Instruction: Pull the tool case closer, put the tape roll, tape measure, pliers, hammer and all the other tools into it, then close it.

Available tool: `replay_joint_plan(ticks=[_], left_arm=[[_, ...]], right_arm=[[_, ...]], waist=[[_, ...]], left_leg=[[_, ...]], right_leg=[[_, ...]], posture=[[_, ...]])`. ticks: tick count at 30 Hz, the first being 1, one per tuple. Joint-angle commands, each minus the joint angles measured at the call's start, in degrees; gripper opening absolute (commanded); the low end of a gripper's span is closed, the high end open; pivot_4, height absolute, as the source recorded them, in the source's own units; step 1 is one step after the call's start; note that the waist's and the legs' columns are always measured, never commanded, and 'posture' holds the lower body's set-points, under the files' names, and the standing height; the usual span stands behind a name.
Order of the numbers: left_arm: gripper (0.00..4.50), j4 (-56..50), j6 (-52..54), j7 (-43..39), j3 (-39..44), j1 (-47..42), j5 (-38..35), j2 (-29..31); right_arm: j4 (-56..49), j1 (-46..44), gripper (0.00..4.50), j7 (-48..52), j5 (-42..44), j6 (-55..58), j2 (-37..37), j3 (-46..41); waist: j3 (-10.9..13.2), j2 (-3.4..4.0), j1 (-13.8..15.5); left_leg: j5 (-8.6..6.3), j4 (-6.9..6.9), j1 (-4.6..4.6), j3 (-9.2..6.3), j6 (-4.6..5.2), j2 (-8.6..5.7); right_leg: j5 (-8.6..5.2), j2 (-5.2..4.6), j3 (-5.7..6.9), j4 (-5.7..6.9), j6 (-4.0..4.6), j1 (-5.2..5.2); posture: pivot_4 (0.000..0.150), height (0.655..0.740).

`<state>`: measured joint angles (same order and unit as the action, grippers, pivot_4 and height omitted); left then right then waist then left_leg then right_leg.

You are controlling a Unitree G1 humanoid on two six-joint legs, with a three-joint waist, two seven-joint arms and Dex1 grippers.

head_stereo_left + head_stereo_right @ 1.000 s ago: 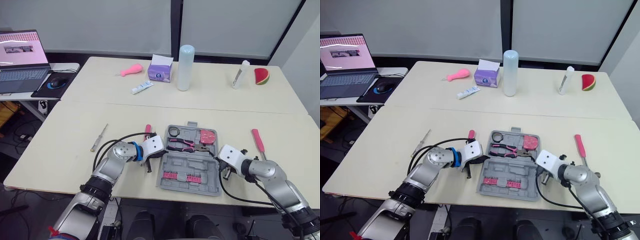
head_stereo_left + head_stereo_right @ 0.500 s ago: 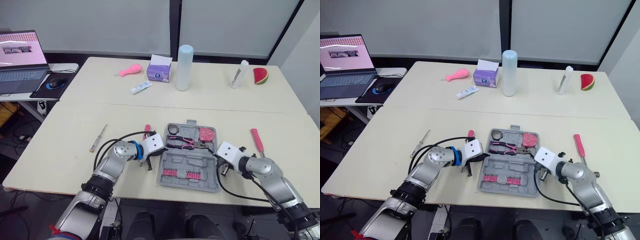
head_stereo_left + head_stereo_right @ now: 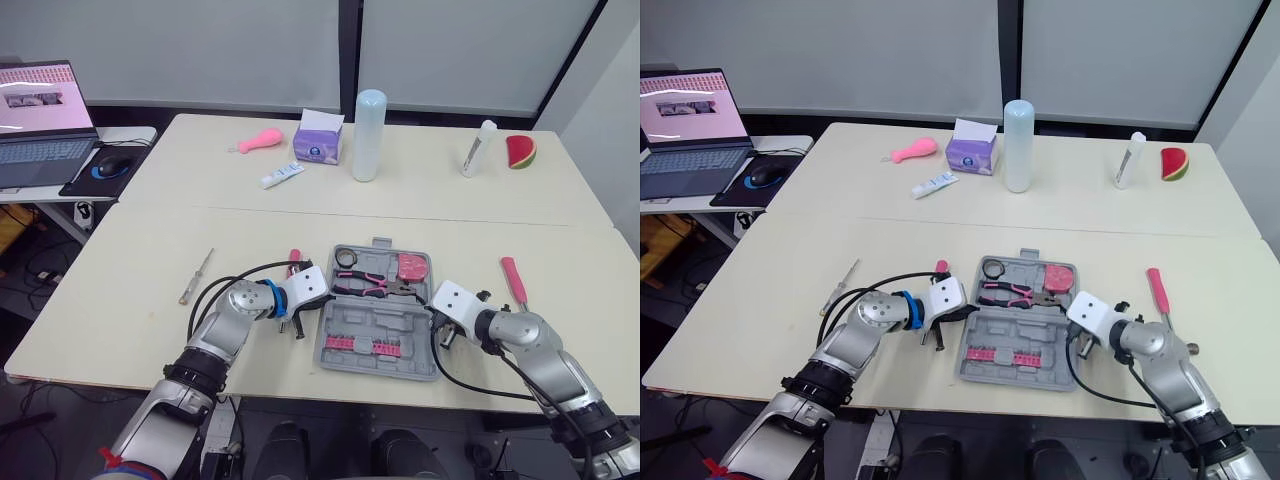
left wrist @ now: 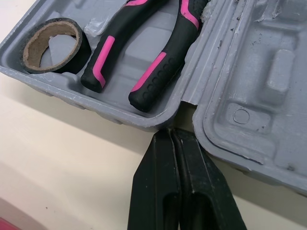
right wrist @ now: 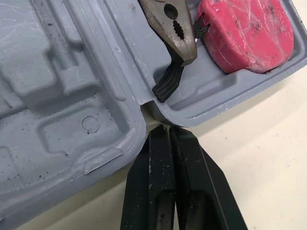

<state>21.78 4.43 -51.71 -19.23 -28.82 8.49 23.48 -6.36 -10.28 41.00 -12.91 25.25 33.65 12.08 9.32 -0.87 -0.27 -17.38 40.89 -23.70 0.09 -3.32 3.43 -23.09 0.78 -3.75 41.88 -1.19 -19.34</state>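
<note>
We hold L gripper & R gripper closed, empty, tips at opp. hinge ends of tool case.

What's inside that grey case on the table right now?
The open tool case holds a black tape roll, pink-handled pliers and a pink tape measure in its far half, and a row of pink pieces in its near half. Anything beneath the pliers is covered.

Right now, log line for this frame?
case: open; left hand: shut, at hinge; right hand: shut, at hinge; packed: tape roll, pliers, tape measure
</note>
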Motion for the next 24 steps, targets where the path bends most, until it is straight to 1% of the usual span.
replay_joint_plan(ticks=[1,9,16,19,21,24], left_arm=[[0.04,-0.5,-0.8,0.2,-1.4,0.0,0.2,-1.6],[0.04,-0.8,0.2,-0.1,-0.7,0.0,-0.1,-0.9],[0.04,-2.7,1.7,-0.3,1.8,0.6,-0.8,2.2],[0.04,-5.9,2.3,-2.7,5.1,1.5,-4.7,4.7],[0.04,-7.9,2.4,-4.7,7.6,2.5,-7.5,7.4],[0.04,-10.4,3.5,-7.2,14.9,4.8,-14.4,11.4]], right_arm=[[-2.5,-1.8,0.00,0.3,1.2,-1.1,-1.4,1.3],[-3.7,-1.6,0.00,0.4,1.0,1.2,-0.8,0.8],[-7.3,1.3,0.00,0.0,0.7,3.0,3.0,-2.4],[-11.4,5.0,0.00,0.1,1.8,3.0,5.7,-6.1],[-15.0,7.7,0.00,0.3,3.1,2.8,7.0,-9.3],[-21.2,13.1,0.00,0.8,7.4,2.6,7.4,-17.0]], waist=[[0.0,0.00,0.0],[0.0,0.00,0.0],[0.0,0.00,0.0],[0.0,-0.01,0.0],[0.0,-0.01,0.0],[0.0,0.00,-0.1]], left_leg=[[0.00,0.00,0.00,0.00,0.00,0.00],[0.00,0.00,0.00,0.00,0.00,0.01],[0.00,-0.01,-0.10,0.00,-0.01,0.01],[0.00,-0.03,-0.16,-0.01,-0.01,0.04],[0.01,-0.06,-0.24,0.00,-0.02,0.05],[0.01,-0.07,-0.22,0.01,-0.02,0.10]], right_leg=[[0.00,0.00,0.00,0.00,0.00,0.00],[0.00,0.00,-0.01,0.00,0.00,0.00],[0.00,0.00,0.00,0.00,0.00,-0.10],[0.00,-0.01,0.00,0.00,0.00,-0.18],[0.00,-0.04,0.00,0.00,0.00,-0.25],[0.00,-0.05,-0.01,0.01,0.00,-0.27]], posture=[[0.150,0.7002],[0.150,0.7002],[0.150,0.7002],[0.150,0.7002],[0.150,0.7002],[0.150,0.7002]])
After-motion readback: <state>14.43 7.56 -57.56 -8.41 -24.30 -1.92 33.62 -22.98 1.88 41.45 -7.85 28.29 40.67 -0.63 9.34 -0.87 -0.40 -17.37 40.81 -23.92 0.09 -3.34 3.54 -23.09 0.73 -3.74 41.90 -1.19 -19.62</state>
